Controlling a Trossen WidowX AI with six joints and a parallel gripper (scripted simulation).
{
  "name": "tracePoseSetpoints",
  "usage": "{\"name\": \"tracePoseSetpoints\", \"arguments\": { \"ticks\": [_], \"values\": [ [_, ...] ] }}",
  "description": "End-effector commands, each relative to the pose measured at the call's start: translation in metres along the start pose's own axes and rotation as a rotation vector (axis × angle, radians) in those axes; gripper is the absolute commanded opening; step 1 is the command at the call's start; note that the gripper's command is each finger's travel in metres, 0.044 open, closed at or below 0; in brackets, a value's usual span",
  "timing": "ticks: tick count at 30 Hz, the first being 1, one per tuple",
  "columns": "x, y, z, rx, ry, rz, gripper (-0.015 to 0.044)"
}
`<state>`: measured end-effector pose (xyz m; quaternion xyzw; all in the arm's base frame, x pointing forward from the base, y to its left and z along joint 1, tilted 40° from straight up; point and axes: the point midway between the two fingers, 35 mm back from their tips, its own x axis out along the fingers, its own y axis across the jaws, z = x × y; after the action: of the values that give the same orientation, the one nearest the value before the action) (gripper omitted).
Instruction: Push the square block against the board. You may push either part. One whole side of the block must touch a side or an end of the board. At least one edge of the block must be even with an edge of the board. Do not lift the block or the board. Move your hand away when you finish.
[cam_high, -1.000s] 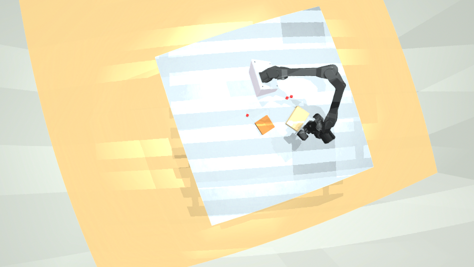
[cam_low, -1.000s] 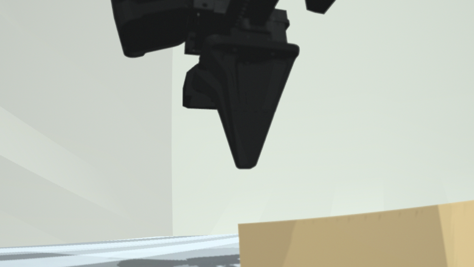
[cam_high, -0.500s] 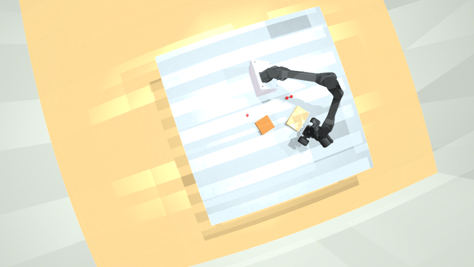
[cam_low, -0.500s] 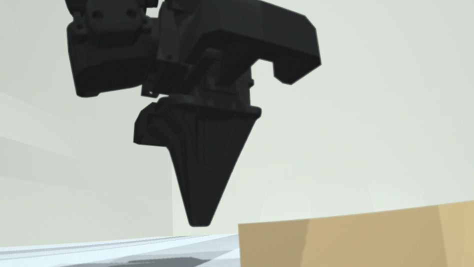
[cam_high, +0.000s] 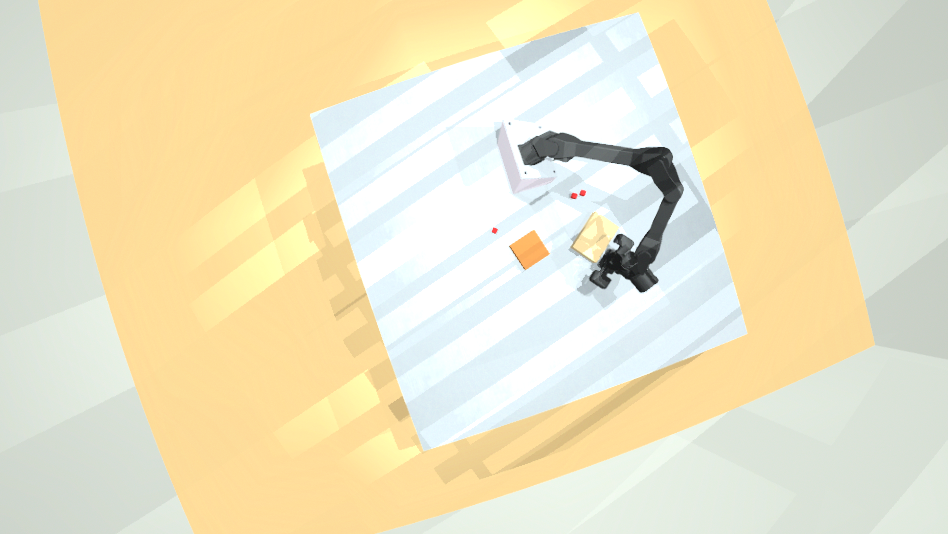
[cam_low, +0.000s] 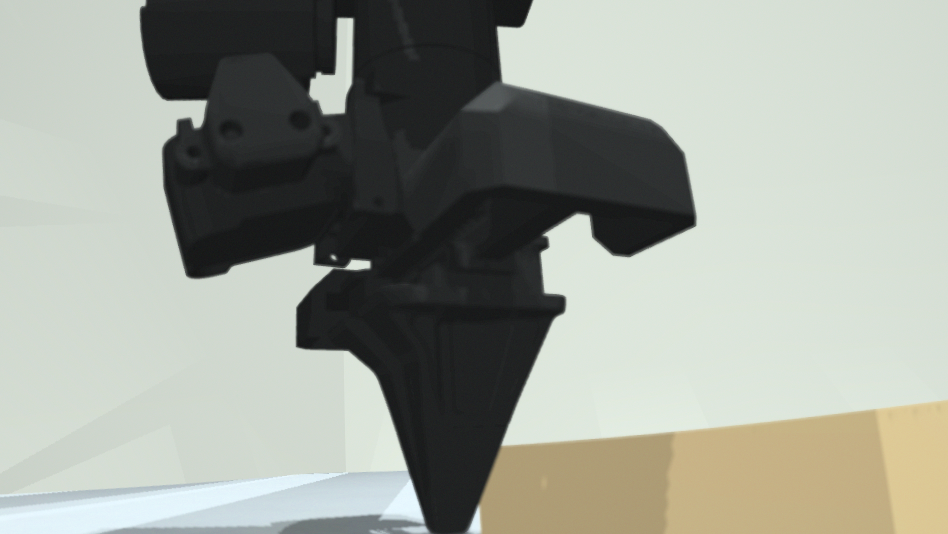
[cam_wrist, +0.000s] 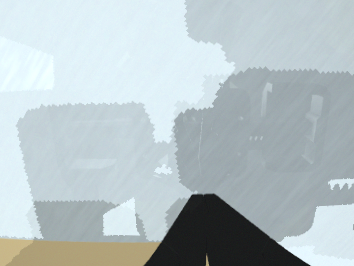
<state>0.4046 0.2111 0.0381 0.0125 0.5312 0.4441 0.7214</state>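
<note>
- The claw (cam_high: 606, 257) (cam_low: 451, 525) (cam_wrist: 202, 205) is closed, with nothing between its fingertips; it points down, low over the bench (cam_high: 464, 371) (cam_low: 199, 500) (cam_wrist: 100, 55).
- The claw stands right by one end of the board (cam_high: 592, 232) (cam_low: 762, 477) (cam_wrist: 75, 252); contact cannot be confirmed.
- The board, pale yellow, lies flat on the bench, partly covered by the claw in the top view.
- The block (cam_high: 529, 250), orange and square, lies flat near the board, on the side away from the claw. A gap separates them; no side meets the board.
- Two red cubes (cam_high: 573, 195) (cam_high: 582, 193) sit close together between the board and the white base (cam_high: 509, 159).
- A third red cube (cam_high: 494, 230) lies near the block, on its side away from the board.
</note>
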Motion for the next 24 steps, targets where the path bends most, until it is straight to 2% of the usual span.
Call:
{"name": "tracePoseSetpoints", "arguments": {
  "ticks": [1, 24],
  "values": [
    [0.0, -0.001, -0.005, 0.001, 0.0, -0.004, 0.0],
    [0.0, -0.002, -0.03, 0.002, 0.001, -0.004, 0.0]
  ]
}}
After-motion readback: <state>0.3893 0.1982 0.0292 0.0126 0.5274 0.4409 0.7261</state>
